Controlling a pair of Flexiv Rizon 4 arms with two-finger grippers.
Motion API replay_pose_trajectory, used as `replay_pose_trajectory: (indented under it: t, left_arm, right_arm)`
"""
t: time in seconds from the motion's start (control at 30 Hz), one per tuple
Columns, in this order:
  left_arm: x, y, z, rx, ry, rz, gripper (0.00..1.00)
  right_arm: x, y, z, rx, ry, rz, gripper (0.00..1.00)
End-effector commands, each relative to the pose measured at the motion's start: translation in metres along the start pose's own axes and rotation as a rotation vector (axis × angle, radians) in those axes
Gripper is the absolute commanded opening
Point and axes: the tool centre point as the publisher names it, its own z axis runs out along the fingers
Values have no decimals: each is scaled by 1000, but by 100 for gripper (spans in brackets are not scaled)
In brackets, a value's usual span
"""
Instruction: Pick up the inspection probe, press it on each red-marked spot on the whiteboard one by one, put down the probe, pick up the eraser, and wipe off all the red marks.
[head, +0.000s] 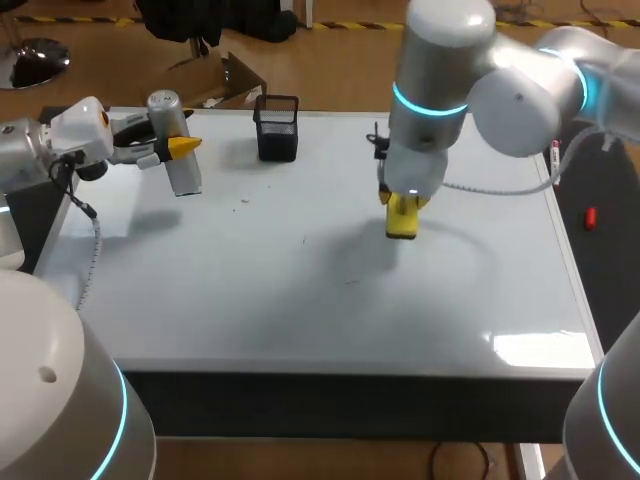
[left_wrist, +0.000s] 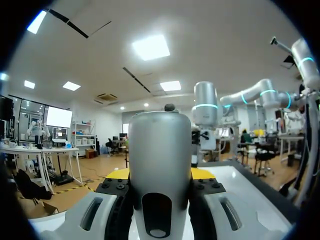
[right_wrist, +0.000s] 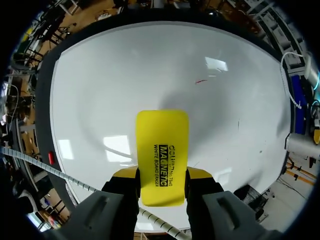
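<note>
The inspection probe (head: 178, 150), a silver-grey cylinder, stands upright over the whiteboard's (head: 300, 310) far left corner. My left gripper (head: 180, 147) comes in sideways and is shut on it. In the left wrist view the probe (left_wrist: 160, 165) fills the gap between the fingers of that gripper (left_wrist: 160, 175). My right gripper (head: 403, 203) hangs over the board's middle right, pointing down, shut on the yellow eraser (head: 402, 224). The right wrist view shows the eraser (right_wrist: 162, 150) clamped between the yellow tips of the right gripper (right_wrist: 162, 174), slightly above the board. A short red mark (right_wrist: 200, 81) lies ahead of it.
A black mesh pen holder (head: 277, 128) stands at the board's back edge, right of the probe. A faint red mark (head: 350, 282) and small dark specks (head: 305, 240) lie near the board's middle. Glare shows at the front right (head: 540, 347).
</note>
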Motion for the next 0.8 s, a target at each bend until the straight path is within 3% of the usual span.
replay_pose_trajectory:
  t: [0.03,0.43,0.63,0.8]
  left_arm:
    - [1,-2,0,-2,-4,1,0]
    - [1,-2,0,-2,-4,1,0]
    - [1,-2,0,-2,-4,1,0]
    - [1,-2,0,-2,-4,1,0]
  right_arm:
    - [15,-28,4,-29,-24,-15,0]
    - [21,-121,19,-73,52,-44,0]
    - [8,-160,26,-81,54,-47,0]
    - [-11,-179,34,-92,59,-51,0]
